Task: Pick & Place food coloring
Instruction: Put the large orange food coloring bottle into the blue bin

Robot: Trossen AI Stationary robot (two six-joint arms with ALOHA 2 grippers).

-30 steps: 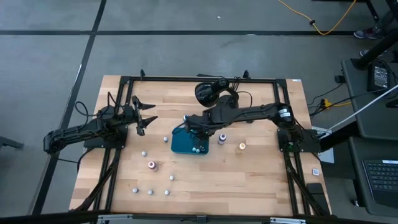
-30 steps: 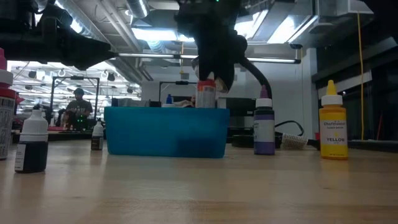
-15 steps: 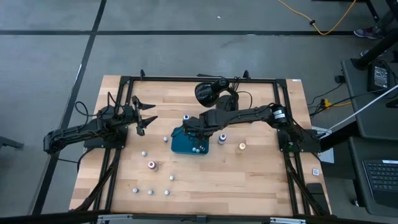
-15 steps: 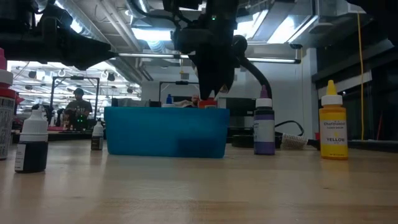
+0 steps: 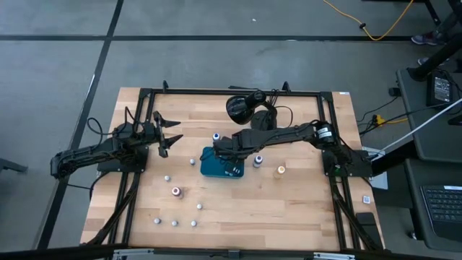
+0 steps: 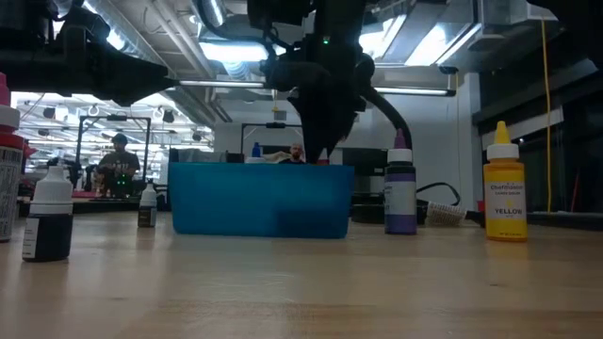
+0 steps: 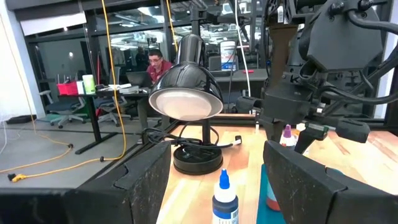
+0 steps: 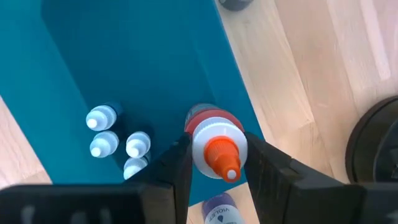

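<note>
Right claw (image 8: pixel 214 163), gripping an orange-tipped bottle (image 8: pixel 214 146), has sunk into the tray (image 6: pixel 261 199).

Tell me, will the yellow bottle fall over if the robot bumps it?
Probably, yes. The yellow bottle stands tall and narrow on the table, with a pointed tip on top, so a push up high would likely tip it. It looks like plastic, so it shouldn't break. Its round body might roll once it's down.
</note>
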